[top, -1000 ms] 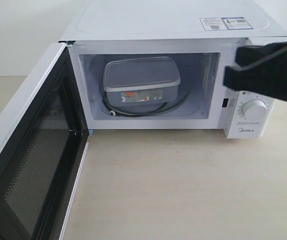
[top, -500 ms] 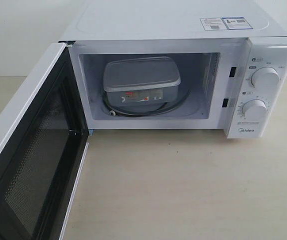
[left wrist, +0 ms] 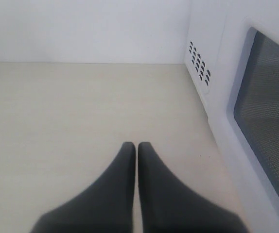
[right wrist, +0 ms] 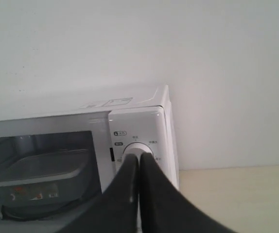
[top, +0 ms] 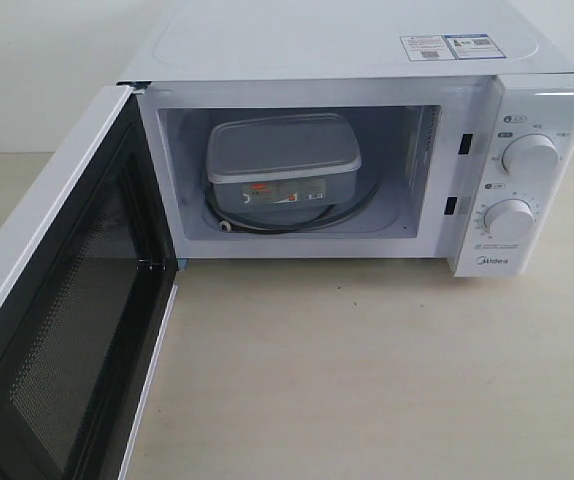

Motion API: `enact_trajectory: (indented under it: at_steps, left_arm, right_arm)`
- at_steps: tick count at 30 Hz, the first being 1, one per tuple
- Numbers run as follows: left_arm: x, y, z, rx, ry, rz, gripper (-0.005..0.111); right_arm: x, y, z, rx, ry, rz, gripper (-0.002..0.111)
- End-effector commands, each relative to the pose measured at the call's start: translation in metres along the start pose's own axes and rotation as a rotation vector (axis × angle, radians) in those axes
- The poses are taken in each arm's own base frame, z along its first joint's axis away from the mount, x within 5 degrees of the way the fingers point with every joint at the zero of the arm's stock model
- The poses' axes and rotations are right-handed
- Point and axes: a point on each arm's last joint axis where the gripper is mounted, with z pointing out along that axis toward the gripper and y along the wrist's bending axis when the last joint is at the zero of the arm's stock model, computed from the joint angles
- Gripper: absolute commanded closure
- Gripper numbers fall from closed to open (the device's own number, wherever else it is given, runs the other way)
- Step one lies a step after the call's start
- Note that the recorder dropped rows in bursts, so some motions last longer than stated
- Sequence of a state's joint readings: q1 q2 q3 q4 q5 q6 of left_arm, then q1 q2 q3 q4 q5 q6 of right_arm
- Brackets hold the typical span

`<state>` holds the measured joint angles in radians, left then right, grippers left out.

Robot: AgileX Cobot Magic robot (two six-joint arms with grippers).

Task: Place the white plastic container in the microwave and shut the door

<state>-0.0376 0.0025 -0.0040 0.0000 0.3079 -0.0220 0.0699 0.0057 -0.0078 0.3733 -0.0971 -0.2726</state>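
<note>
The white plastic container [top: 282, 165] sits inside the microwave [top: 347, 40] on the glass turntable, its red-and-grey label facing out. It also shows in the right wrist view as the container [right wrist: 40, 170] in the cavity. The door [top: 62, 310] stands wide open to the left, black mesh inner face showing. My left gripper [left wrist: 135, 145] is shut and empty, low over the table beside the door's outer face [left wrist: 268, 116]. My right gripper [right wrist: 139, 158] is shut and empty, back from the microwave and pointing at its dial panel. Neither arm appears in the exterior view.
Two round dials [top: 529, 155] sit on the microwave's right panel. The beige table [top: 367, 370] stretches in front of the cavity. A white wall [left wrist: 81, 29] stands behind the table. Vent slots [left wrist: 199, 65] mark the microwave's side near my left gripper.
My right arm, which was in front of the dial panel one second ago, has pulled back out of the exterior view. The container and door have not moved.
</note>
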Motion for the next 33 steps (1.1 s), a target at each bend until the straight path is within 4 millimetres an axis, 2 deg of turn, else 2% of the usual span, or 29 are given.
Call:
enact_trajectory:
  at_steps: [1, 10, 18, 28, 33]
  left_arm:
    - [0.001, 0.0, 0.0, 0.004, -0.002, -0.007, 0.102]
    - [0.001, 0.0, 0.0, 0.004, -0.004, -0.007, 0.102]
    - [0.001, 0.0, 0.0, 0.004, -0.004, -0.007, 0.102]
    - [0.001, 0.0, 0.0, 0.004, -0.001, -0.007, 0.102]
    - [0.001, 0.0, 0.0, 0.004, -0.003, -0.007, 0.102]
  right_arm:
    - [0.003, 0.002, -0.001, -0.019, 0.014, -0.005, 0.108]
    - [0.007, 0.002, -0.001, -0.019, 0.05, 0.019, 0.108]
    - [0.03, 0.002, -0.005, -0.035, 0.307, -0.068, 0.108]
    - [0.039, 0.001, -0.008, -0.034, 0.418, -0.093, 0.108]
    - [0.04, 0.002, -0.009, -0.036, 0.424, -0.044, 0.108]
